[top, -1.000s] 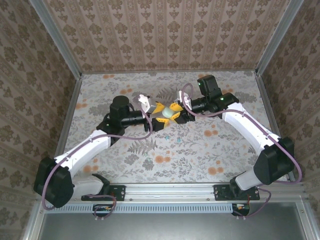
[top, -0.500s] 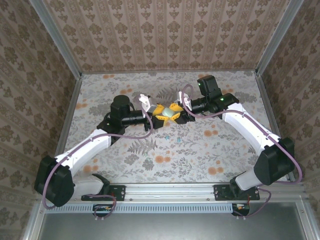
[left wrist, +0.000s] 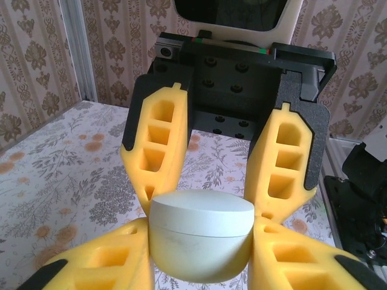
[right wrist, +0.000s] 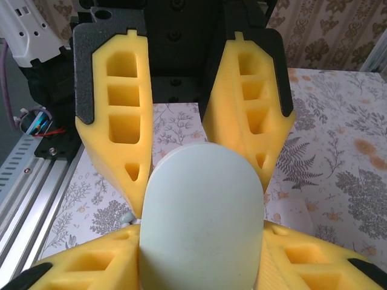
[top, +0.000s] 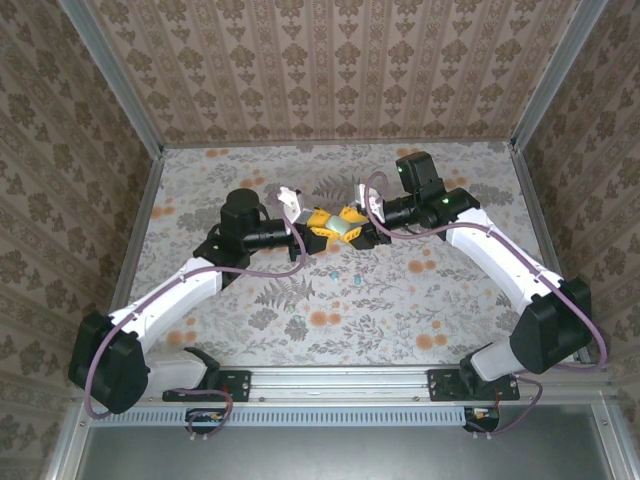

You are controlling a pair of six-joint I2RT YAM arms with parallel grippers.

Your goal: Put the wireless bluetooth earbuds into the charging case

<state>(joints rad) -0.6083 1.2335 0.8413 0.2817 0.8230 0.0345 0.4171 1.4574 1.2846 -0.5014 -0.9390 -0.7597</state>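
Over the middle of the table, the left gripper and the right gripper meet nose to nose, both clamped on one pale, rounded case with its lid down. Two tiny specks, probably earbuds, lie on the table just on the near side. The shell looks slick, so I'd squeeze evenly: one side braces the base while the other works the seam.

Bright, even light; soft shadows.
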